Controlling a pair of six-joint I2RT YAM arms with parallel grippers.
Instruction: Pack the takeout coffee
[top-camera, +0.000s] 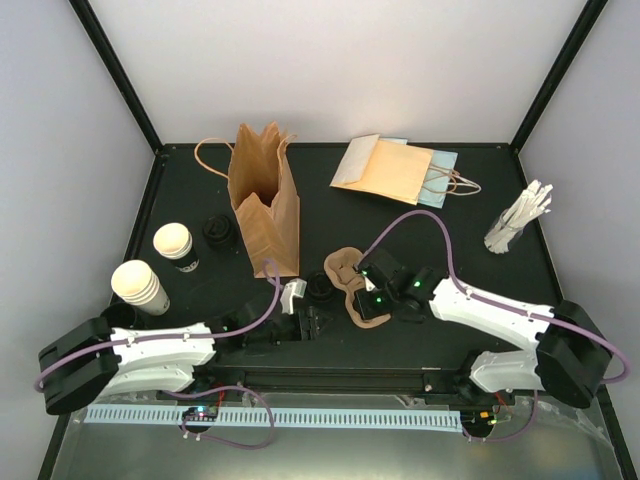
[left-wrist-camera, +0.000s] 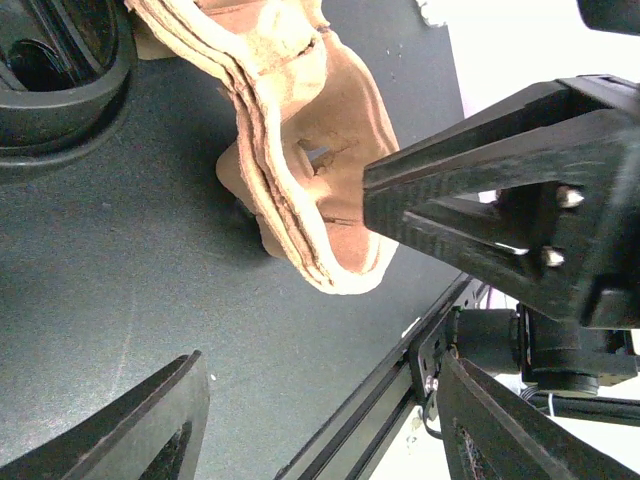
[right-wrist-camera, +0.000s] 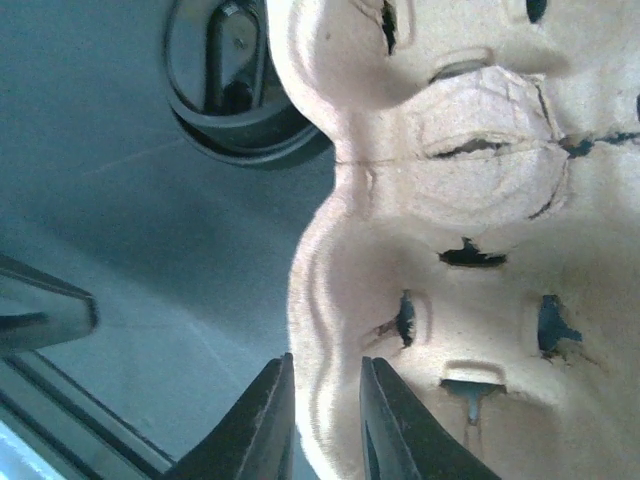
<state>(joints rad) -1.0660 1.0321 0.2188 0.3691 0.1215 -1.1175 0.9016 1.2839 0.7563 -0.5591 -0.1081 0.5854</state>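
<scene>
Surface: black table (top-camera: 180, 190), pale walls behind.
Cups: near paper cup (top-camera: 138, 285) and far paper cup (top-camera: 173, 243) stand upright, close together, at the table's left side.
Bag: brown paper bag (top-camera: 265, 200) upright, mouth open, right of the cups.
Left gripper (top-camera: 312, 322): jaws spread, nothing between them, low, just left of the cup carrier (top-camera: 355, 290).
Carrier: brown pulp, lying mid-table, well apart from both cups.
Right gripper (right-wrist-camera: 325, 362): fingers pinched on the cup carrier's rim.
</scene>
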